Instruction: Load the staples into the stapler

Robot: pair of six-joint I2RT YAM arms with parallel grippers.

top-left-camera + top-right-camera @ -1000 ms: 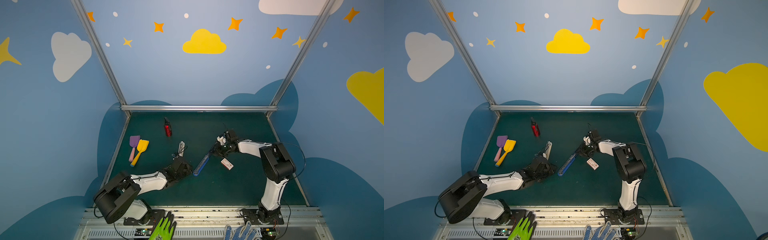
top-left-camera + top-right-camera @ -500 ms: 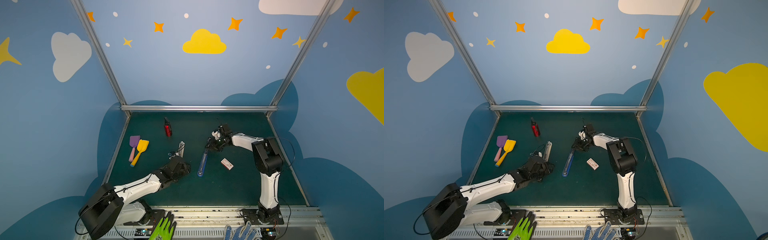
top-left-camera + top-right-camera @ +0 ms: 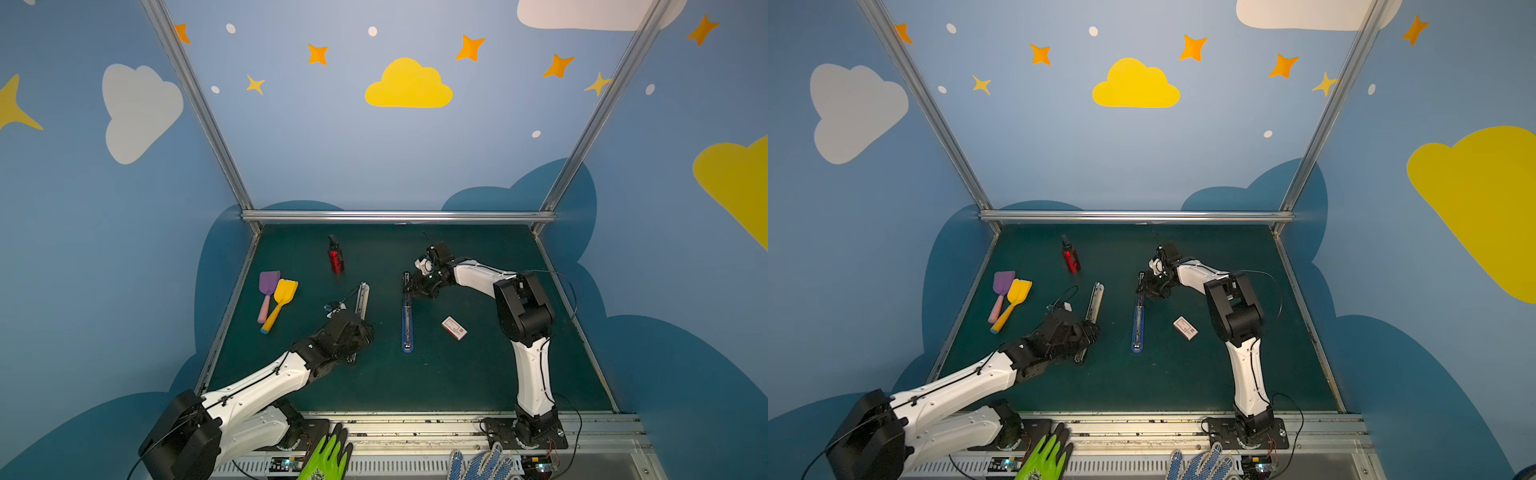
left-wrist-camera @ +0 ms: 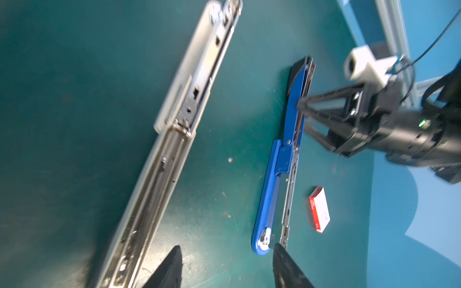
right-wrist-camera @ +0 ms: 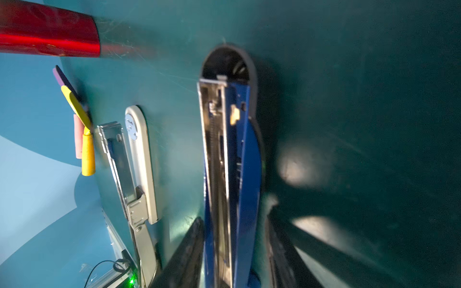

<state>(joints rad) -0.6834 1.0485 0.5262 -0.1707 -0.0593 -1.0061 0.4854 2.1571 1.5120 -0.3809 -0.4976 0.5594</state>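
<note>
A blue stapler (image 3: 407, 320) (image 3: 1137, 324) lies opened out flat mid-table, its metal magazine (image 5: 217, 162) exposed. My right gripper (image 3: 410, 286) (image 5: 234, 217) clasps its far half, a finger (image 5: 192, 244) against each side. The staples are hidden inside a small white and red box (image 3: 454, 327) (image 4: 320, 209) lying right of the stapler. A second, white stapler (image 3: 362, 297) (image 4: 174, 129) lies opened out to the left. My left gripper (image 3: 356, 332) (image 4: 225, 249) hovers over its near end, open, with only bare mat between the fingers.
A red bottle (image 3: 335, 258) stands at the back. A purple spatula (image 3: 268, 286) and a yellow spatula (image 3: 284, 293) lie at the left edge. A green glove (image 3: 328, 457) and a blue-dotted glove (image 3: 478, 463) rest on the front rail.
The right gripper swung the blue stapler from a slant to pointing straight front to back, away from the box. The left gripper's jaws spread open.
</note>
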